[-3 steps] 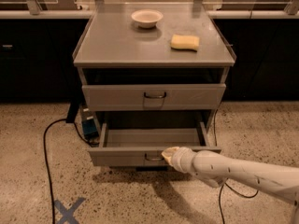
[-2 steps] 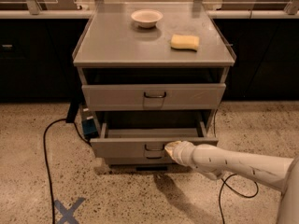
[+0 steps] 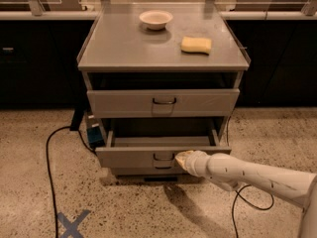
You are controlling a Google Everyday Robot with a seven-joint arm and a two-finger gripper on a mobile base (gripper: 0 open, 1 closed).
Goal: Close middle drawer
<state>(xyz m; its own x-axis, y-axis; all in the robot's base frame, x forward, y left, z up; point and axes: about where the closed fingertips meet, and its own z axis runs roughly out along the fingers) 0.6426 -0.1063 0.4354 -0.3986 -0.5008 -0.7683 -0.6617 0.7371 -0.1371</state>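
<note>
The middle drawer [image 3: 133,158] is a shallow grey tray with a low front panel and a small dark loop handle [image 3: 162,157]. It stands pulled partway out of the grey cabinet [image 3: 124,48], below the drawer with the taller front panel [image 3: 208,103]. My gripper [image 3: 181,158] comes in from the lower right on a white arm [image 3: 257,175]. Its tip rests against the drawer's front panel, just right of the handle. The drawer's inside looks empty.
A white bowl [image 3: 155,19] and a yellow sponge [image 3: 196,45] lie on the cabinet top. A black cable [image 3: 48,157] runs over the speckled floor at the left, near a blue box [image 3: 94,134]. A blue tape cross [image 3: 72,224] marks the floor. Dark counters stand behind.
My gripper has moved toward the cabinet with its tip on the front panel, and the middle drawer has slid a little way in.
</note>
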